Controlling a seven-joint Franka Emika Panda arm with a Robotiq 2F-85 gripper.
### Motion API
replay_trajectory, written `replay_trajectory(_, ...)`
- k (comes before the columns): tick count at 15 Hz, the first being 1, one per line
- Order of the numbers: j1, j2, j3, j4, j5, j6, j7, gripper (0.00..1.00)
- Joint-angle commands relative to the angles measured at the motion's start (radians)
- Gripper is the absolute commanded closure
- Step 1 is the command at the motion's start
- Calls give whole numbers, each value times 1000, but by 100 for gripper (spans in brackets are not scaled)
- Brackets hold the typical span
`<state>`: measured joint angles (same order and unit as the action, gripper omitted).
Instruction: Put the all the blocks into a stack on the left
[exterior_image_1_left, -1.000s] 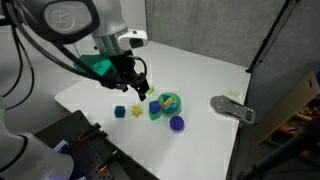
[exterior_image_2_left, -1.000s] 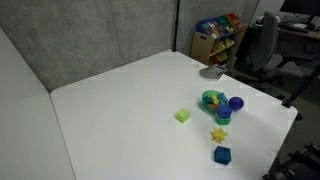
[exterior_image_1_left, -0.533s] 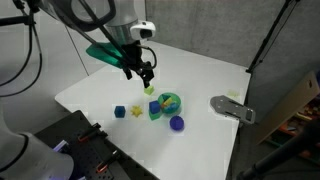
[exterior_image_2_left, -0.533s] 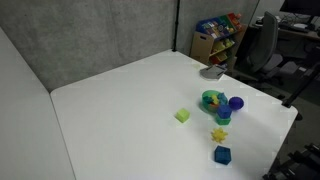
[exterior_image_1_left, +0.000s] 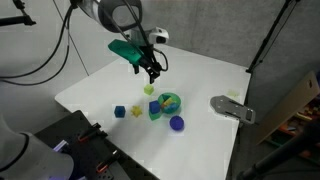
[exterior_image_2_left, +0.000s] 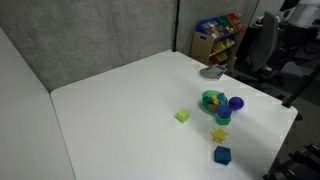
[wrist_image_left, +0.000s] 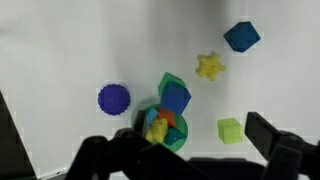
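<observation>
I had the gripper (exterior_image_1_left: 152, 74) hanging above the white worktop (exterior_image_1_left: 205, 72), over the lime cube (exterior_image_1_left: 150, 89), with its fingers spread and nothing between them. In the wrist view that lime cube (wrist_image_left: 231, 130) sat square-on and alone. The other blocks were gathered toward one corner of the worktop. A green bowl piled with a blue and a yellow block (exterior_image_2_left: 213, 103) stood near the edge, and another blue block sat on a green block beside it. The purple ball (exterior_image_2_left: 236, 102) lay just beside the pile. The yellow star (exterior_image_2_left: 218, 134) lay flat, near the pile. The blue cube (exterior_image_2_left: 221, 155) sat closest to the corner, turned cornerwise in the wrist view. A grey flat object (exterior_image_1_left: 232, 108) rested at the worktop's edge.
</observation>
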<state>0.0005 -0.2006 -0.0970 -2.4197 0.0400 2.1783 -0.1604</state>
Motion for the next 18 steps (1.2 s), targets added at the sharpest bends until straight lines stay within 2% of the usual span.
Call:
replay_trajectory(1,-2,147,18,129,50,-48,9,0)
replay_trajectory(8,-4,345,63,249,78,-41,40,0)
replay_trajectory(14,11,485,98,285,56,-17,121,0)
replay_trajectory(18,28,566,95,292,40,19,207,0)
